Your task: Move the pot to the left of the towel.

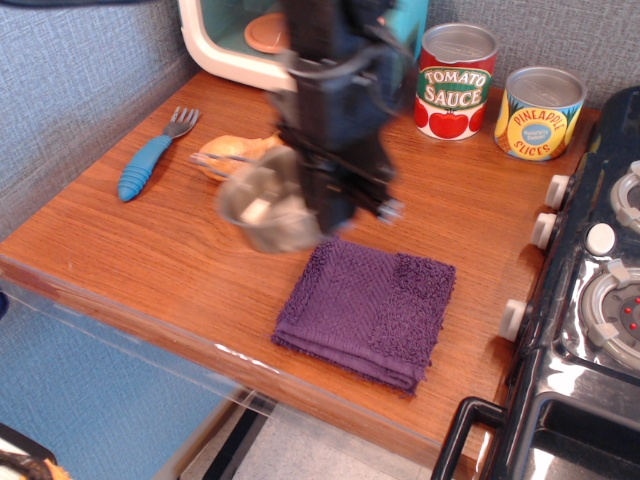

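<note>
Blurrily, pincer point(325, 205) clamped on pot point(265, 210); cans read "Tomato Sauce" point(456, 82), "Pineapple Slices" point(539, 113).

Dark purple terry towel point(368, 308), blurred silver-grey steel pot point(265, 209), black gripper point(340, 190), blue-handled grey fork point(155, 155), tan drumstick point(228, 152), red, white and green tomato sauce can point(455, 82), yellow and blue pineapple can point(538, 113), reddish-brown woodgrain countertop point(150, 250), black stove point(590, 330)
</note>
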`<state>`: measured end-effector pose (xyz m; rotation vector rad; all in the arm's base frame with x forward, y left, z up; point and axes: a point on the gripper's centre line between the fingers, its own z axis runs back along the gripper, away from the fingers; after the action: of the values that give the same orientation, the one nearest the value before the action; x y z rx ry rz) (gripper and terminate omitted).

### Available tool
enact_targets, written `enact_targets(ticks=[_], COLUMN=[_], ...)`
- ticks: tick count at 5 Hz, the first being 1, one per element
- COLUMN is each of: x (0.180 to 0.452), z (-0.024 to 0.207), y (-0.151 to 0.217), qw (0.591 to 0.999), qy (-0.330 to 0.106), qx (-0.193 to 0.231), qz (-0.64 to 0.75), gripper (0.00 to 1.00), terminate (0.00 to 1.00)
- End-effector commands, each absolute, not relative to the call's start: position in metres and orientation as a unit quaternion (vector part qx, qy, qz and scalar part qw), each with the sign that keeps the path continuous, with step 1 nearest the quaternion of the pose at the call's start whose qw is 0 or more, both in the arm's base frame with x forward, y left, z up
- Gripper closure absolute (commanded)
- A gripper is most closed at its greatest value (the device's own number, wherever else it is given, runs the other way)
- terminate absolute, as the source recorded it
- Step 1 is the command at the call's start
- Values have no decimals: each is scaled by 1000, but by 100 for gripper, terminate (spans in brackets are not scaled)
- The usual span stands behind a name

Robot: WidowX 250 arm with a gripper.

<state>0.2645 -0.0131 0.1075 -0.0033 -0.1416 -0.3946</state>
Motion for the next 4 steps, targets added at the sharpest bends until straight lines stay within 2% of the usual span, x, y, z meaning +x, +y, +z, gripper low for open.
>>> enact_targets(ticks=[1,2,4], x=[254,247,244], z=[96,79,55], y=[64,90,103], qw=[990,994,996], qy=[-69,-48,-15], qx=[26,59,83], qz=[-119,-76,-29], gripper=[100,100,100], terminate=[0,0,0])
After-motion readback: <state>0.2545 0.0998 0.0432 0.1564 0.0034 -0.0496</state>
